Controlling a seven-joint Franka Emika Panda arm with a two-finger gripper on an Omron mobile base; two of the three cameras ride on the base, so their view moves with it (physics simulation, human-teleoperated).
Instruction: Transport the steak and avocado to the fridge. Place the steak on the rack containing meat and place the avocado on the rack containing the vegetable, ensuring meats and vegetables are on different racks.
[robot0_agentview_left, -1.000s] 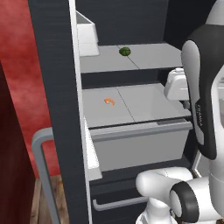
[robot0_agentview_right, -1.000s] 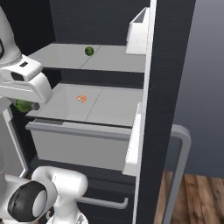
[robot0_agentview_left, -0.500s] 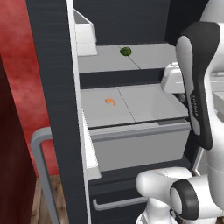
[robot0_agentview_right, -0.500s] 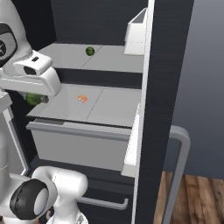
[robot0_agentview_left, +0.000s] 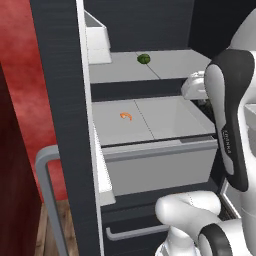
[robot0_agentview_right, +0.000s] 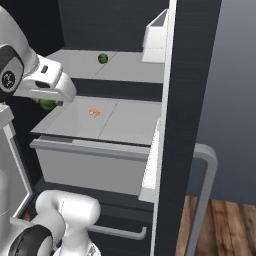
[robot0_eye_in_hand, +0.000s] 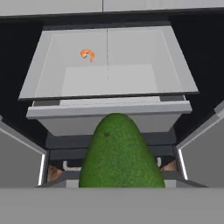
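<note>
currently the gripper pinches the avocado before the rack containing meat, where the meat lies.

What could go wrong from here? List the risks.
1. The tool holds the avocado level with the rack containing meat, where the meat lies; releasing there would mix them.
2. The avocado must rise to the rack containing the vegetable; its dark front edge could catch it.
</note>
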